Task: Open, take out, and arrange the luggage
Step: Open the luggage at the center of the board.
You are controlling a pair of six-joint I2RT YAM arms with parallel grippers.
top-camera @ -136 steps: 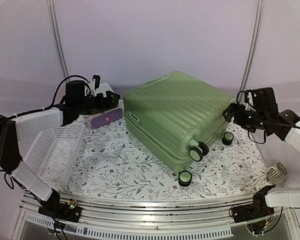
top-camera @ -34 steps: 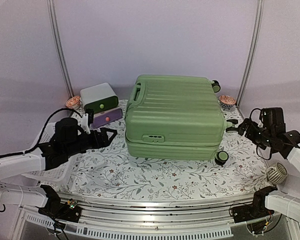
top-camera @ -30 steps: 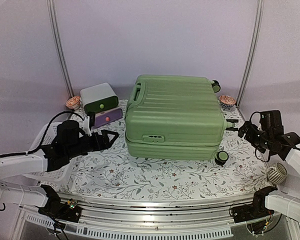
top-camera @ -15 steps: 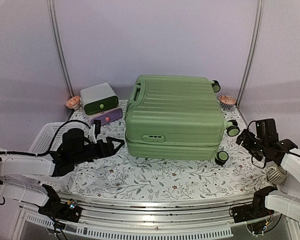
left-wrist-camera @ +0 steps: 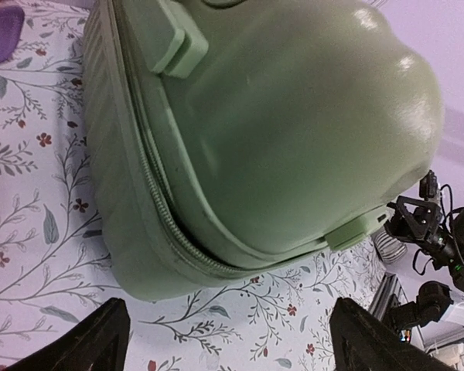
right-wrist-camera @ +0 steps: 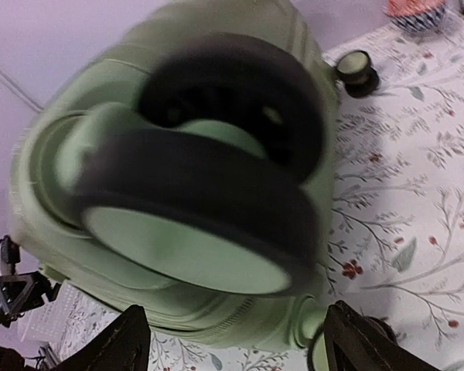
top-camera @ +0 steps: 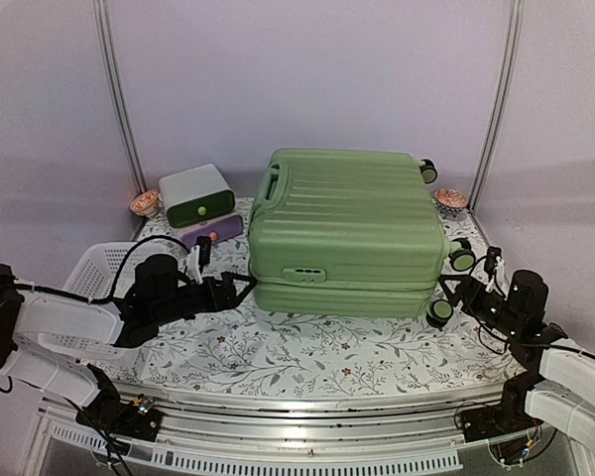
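The luggage [top-camera: 347,228], a light-green ribbed suitcase, lies flat and shut on the floral cloth, with its handle at the left and its black wheels at the right. My left gripper [top-camera: 240,288] is open, low by its near left corner. The left wrist view shows that corner [left-wrist-camera: 255,139] and the zipper seam just ahead of the left gripper [left-wrist-camera: 232,352], with nothing between the fingers. My right gripper [top-camera: 456,294] is open beside the near right wheel [top-camera: 439,311]. In the right wrist view a blurred wheel [right-wrist-camera: 201,201] looms just above the right gripper [right-wrist-camera: 236,348].
A white perforated basket [top-camera: 99,270] sits under my left arm. A white-and-green drawer box [top-camera: 196,193] and a purple box [top-camera: 221,228] stand behind it. Small bowls [top-camera: 145,203] [top-camera: 450,198] rest at the back corners. A purple wall stands close behind.
My left gripper has slid right, up to the suitcase's near left corner. My right arm has dropped and swung in toward the near right wheels.
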